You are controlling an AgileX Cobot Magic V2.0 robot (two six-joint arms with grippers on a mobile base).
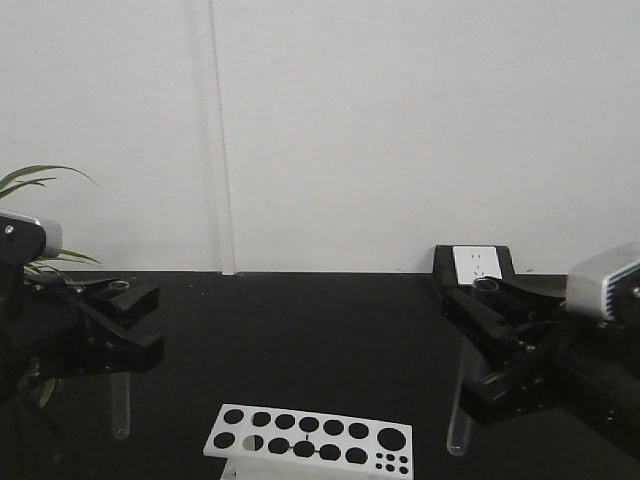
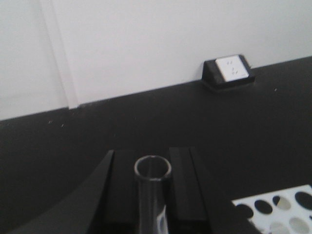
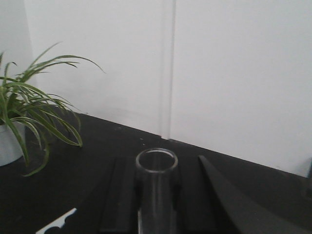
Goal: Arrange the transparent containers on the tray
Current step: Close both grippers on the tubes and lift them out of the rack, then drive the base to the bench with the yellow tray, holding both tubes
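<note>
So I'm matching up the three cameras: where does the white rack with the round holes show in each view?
Exterior front-facing: the white rack lies at bottom centre.
Left wrist-mounted: one corner of it shows at bottom right.
Right wrist-mounted: only a white sliver at bottom left, likely its edge.
Shared landmark: the vertical wall seam, visible in all three.

Left arm [image 1: 70, 335] and right arm [image 1: 545, 375] were matte black, blocky; silver-grey cameras [image 1: 40, 237] sat at nine and three o'clock; fingers [image 2: 183, 190] were flat black slabs.
</note>
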